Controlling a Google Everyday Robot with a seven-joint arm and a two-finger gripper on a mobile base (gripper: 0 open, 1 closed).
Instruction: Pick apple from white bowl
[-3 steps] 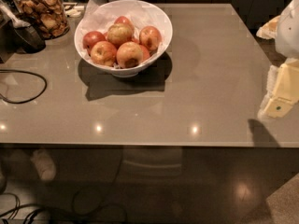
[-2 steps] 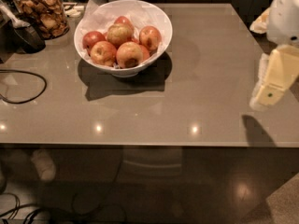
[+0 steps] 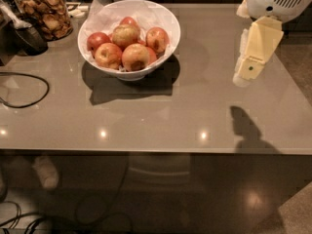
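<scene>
Cream jaws nearer, right of bowl [image 3: 127,73]

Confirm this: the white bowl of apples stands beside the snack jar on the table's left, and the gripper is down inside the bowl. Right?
Not quite. The camera view shows the gripper hanging over the right side of the table, well apart from the white bowl, not inside it. The rest holds: the bowl of apples stands beside the snack jar on the left.
</scene>
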